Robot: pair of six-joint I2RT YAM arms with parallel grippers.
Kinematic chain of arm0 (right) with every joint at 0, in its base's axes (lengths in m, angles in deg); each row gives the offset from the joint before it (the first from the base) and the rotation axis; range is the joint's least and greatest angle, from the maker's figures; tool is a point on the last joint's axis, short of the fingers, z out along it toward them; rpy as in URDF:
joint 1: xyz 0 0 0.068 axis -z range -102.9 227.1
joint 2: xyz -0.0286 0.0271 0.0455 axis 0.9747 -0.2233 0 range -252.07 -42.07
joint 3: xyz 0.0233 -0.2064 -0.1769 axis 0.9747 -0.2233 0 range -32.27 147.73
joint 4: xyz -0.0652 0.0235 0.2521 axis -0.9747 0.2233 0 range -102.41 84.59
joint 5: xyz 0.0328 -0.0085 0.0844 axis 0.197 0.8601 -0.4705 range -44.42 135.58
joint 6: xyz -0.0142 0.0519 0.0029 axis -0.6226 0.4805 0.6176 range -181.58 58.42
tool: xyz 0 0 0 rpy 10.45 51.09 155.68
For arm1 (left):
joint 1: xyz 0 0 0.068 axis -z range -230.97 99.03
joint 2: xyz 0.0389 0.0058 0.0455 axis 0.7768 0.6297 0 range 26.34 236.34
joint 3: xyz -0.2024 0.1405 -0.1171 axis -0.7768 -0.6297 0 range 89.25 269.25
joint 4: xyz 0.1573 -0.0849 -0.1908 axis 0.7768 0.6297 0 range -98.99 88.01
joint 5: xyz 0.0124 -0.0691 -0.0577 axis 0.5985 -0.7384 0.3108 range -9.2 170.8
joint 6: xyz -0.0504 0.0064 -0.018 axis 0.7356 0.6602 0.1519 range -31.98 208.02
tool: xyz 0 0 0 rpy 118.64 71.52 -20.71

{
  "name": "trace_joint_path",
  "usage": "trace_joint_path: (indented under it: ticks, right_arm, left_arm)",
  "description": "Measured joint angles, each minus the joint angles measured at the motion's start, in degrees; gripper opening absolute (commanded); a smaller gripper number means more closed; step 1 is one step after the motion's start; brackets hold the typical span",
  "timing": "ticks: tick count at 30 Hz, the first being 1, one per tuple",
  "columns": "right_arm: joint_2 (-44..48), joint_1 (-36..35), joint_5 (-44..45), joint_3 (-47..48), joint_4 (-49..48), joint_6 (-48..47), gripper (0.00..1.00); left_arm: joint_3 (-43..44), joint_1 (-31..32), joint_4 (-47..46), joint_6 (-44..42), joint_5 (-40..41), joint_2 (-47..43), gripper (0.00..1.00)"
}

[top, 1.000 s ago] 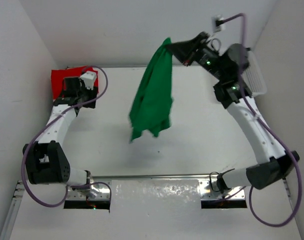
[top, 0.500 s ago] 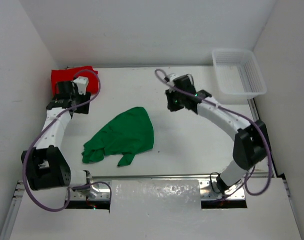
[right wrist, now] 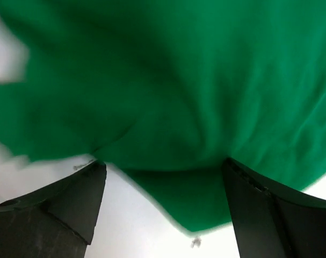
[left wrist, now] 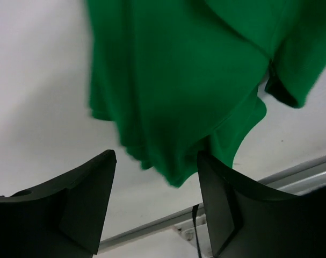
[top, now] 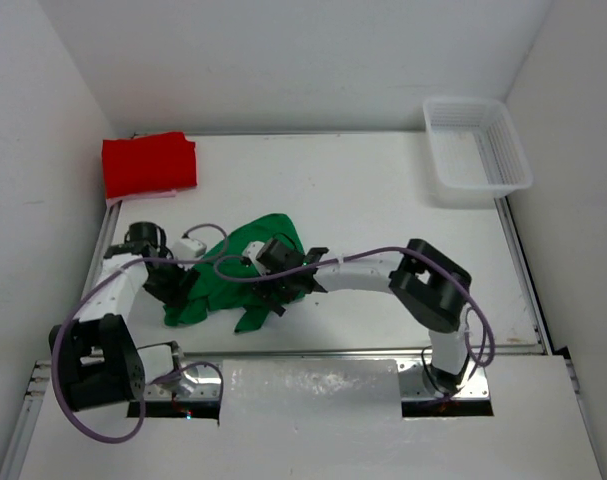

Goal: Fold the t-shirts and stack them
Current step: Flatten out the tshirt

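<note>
Both spread apart, left gripper and right gripper over crumpled green t-shirt, red t-shirt folded

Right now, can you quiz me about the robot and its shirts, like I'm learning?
1. True or false: the green t-shirt lies neatly folded.
2. Where on the table is the red t-shirt? A) near right corner B) far left corner C) middle
3. Fill in: the right end effector hangs over the green t-shirt with its jaws ____.
Key: 1 false, it is crumpled; 2 B; 3 open.
</note>
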Motion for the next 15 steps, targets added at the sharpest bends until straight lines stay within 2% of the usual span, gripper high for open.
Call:
trace_joint_path:
  ticks: [1, 2, 3, 4, 5, 6, 8, 11, 15]
  right_arm:
    - [-1.7, 0.1, 1.4, 0.1, -0.5, 0.8, 0.82]
    - [-3.5, 0.4, 2.2, 0.1, -1.3, 2.3, 0.74]
    - [-3.8, 0.5, 3.1, 0.7, -1.9, 2.7, 0.62]
    - [-4.0, 0.8, 4.5, 0.7, -3.3, 3.6, 0.23]
    - [-4.3, 1.2, 4.5, 0.4, -4.5, 4.8, 0.04]
    - [-4.0, 1.3, 5.6, -0.5, -6.3, 5.7, 0.0]
    - [-1.9, 1.8, 6.8, -4.8, -10.8, 8.3, 0.0]
    - [3.9, 2.8, 7.6, -12.8, -13.8, 10.9, 0.0]
    - [13.9, 4.4, 8.5, -18.9, -10.0, 11.8, 0.0]
  left_arm:
    - [-2.8, 0.7, -1.8, -0.2, 1.1, 0.0, 0.61]
    - [-5.6, 1.8, -3.8, -0.2, 2.5, 0.3, 0.6]
    - [-8.0, 2.8, -5.6, 0.1, 3.7, 0.6, 0.58]
    - [-10.0, 3.7, -7.5, 0.9, 4.7, 0.7, 0.53]
    - [-11.3, 4.6, -8.8, 1.6, 5.3, 0.8, 0.42]
    - [-11.6, 5.4, -9.5, 2.7, 5.7, 0.7, 0.21]
    - [-11.5, 6.5, -12.7, 4.5, 6.0, 0.4, 0.0]
    - [-11.1, 7.2, -15.8, 6.9, 5.4, -0.5, 0.0]
    - [-6.0, 8.3, -14.6, 10.1, 3.3, -4.4, 0.0]
